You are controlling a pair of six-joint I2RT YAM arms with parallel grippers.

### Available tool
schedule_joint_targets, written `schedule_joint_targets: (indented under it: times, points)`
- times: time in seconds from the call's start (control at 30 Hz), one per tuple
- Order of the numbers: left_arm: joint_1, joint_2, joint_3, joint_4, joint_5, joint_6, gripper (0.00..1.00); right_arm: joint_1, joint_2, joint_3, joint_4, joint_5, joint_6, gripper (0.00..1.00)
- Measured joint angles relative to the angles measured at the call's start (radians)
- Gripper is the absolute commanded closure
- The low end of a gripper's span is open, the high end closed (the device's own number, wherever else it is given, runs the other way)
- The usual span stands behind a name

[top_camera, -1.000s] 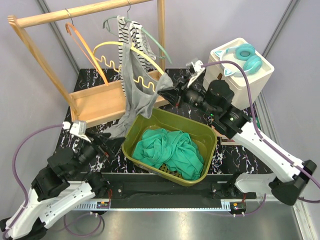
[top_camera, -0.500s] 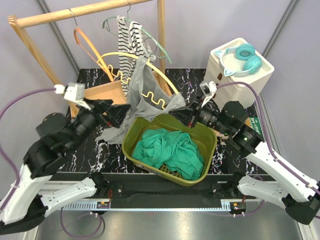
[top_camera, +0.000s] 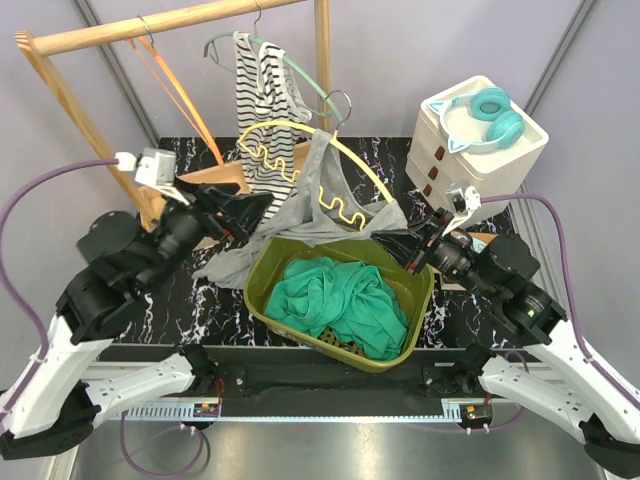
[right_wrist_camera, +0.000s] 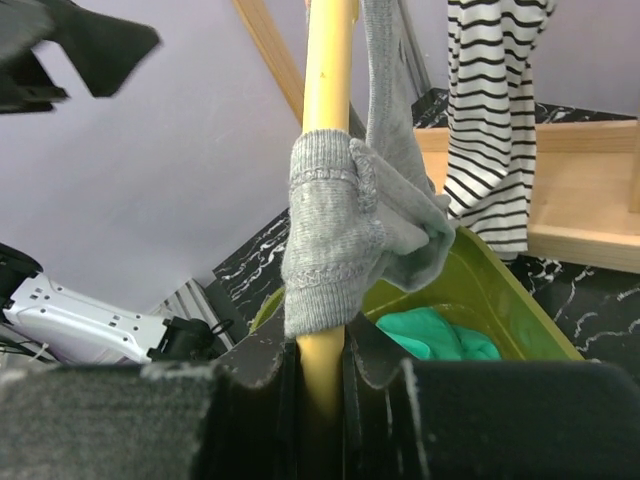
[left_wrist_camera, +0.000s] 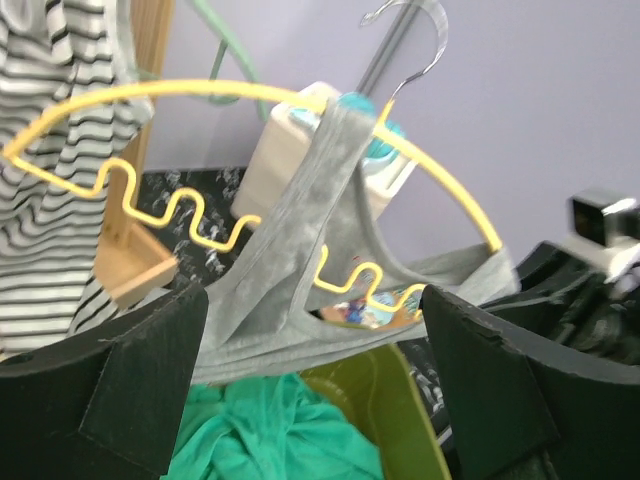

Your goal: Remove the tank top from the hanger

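Right claw (right_wrist_camera: 320, 362) is pinched down tight on the end of the yellow hanger (right_wrist_camera: 328, 70), the plastic bar rising straight up from between its fingers in the wrist view. Just above that grip the grey tank top (left_wrist_camera: 285, 275) is wrapped round the bar, its ribbed hem coming down to the very top of the fingers. Whether a bit of cloth is nipped in with the bar I can't quite make out. From there the hanger arcs up and away to this claw's left, and its metal hook (top_camera: 340, 99) hangs in the air, off the wooden rack (top_camera: 180, 22).

Left claw (top_camera: 250, 213) stands wide open with nothing in it. It faces the hanger from the other side. Through the gap between its fingers you see the wavy lower bar and one strap of the tank top looped over the top of the hanger, right beside the hook. The loose body of the garment sags below and just in front of this claw, trailing down alongside the olive bin (top_camera: 425, 270).

That bin sits on the desk (top_camera: 385, 160) between the two claws and lower than both, with a heap of green cloth (top_camera: 340, 295) in it. Beyond the left claw a striped top (top_camera: 262, 100) hangs on the rack. Behind the right claw stands a white box (top_camera: 500, 150) with teal headphones (top_camera: 492, 110) on top.
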Motion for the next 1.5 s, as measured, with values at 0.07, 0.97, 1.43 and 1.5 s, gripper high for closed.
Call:
schedule_joint_targets:
  times: [0.07, 0.97, 1.43, 1.5]
  points:
    - [0.000, -0.022, -0.003, 0.031, 0.018, -0.001, 0.09, 0.000, -0.024, -0.009, -0.025, 0.015, -0.002, 1.00]
    - [-0.020, 0.333, -0.021, 0.177, 0.108, -0.011, 0.51, 0.000, -0.185, -0.109, -0.164, -0.001, 0.008, 1.00]
    - [-0.026, 0.376, 0.067, 0.082, -0.121, 0.074, 1.00, 0.000, -0.370, -0.135, -0.298, -0.036, -0.012, 1.00]
    - [-0.027, 0.373, 0.089, 0.057, -0.185, 0.085, 1.00, 0.000, -0.412, -0.135, -0.321, -0.043, -0.029, 1.00]
